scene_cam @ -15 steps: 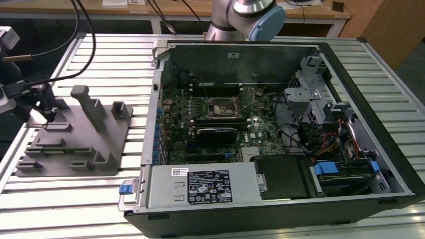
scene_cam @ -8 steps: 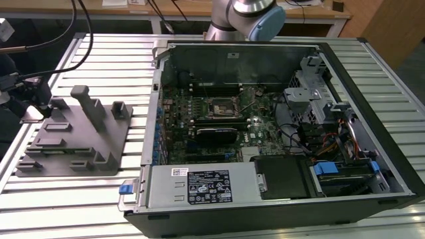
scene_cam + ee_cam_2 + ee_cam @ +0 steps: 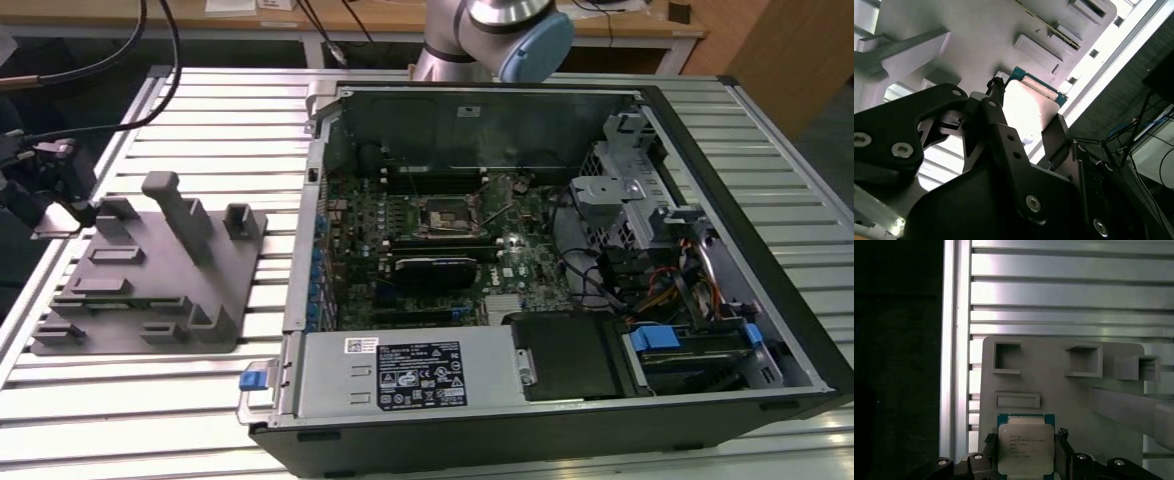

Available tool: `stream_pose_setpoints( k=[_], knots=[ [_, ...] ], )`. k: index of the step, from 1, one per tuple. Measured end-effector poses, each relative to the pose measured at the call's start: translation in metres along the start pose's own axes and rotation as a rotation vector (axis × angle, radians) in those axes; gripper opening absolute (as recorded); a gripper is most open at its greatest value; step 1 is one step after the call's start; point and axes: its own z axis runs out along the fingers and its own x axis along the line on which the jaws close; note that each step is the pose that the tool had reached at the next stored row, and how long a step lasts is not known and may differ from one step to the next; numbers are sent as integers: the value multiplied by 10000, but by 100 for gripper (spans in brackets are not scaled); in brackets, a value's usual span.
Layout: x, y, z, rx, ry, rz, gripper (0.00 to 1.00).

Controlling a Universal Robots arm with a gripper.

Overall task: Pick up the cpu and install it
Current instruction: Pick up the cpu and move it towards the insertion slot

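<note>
Ribbed aluminium tabletop (image 3: pixel 134 410) spans the frame. Wooden desk (image 3: pixel 380 18) along top edge; brown panel (image 3: pixel 787 50) upper right.

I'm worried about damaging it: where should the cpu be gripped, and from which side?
Grip the cpu by two opposite side edges, coming straight down from above. It appears to be held between the gripper's fingers. Its smooth metal top gives nothing to pinch, but its thin edges can be gripped. The tool straddles it this way.

Faint print on the cpu (image 3: pixel 1025 449) lid, dense label (image 3: pixel 416 376) on the power supply (image 3: pixel 334 395), neither legible
</note>
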Motion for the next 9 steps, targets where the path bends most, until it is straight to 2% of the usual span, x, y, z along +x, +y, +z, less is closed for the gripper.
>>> stream_pose_setpoints(
  k=[1, 2, 3, 9],
  knots=[
    [-1, 1, -19, 0, -6, 0, 54],
    [-4, 5, -101, 0, -32, -1, 54],
    [-6, 7, -143, -1, -48, -2, 54],
    [-11, 12, -255, -1, -98, -5, 54]
  ],
)
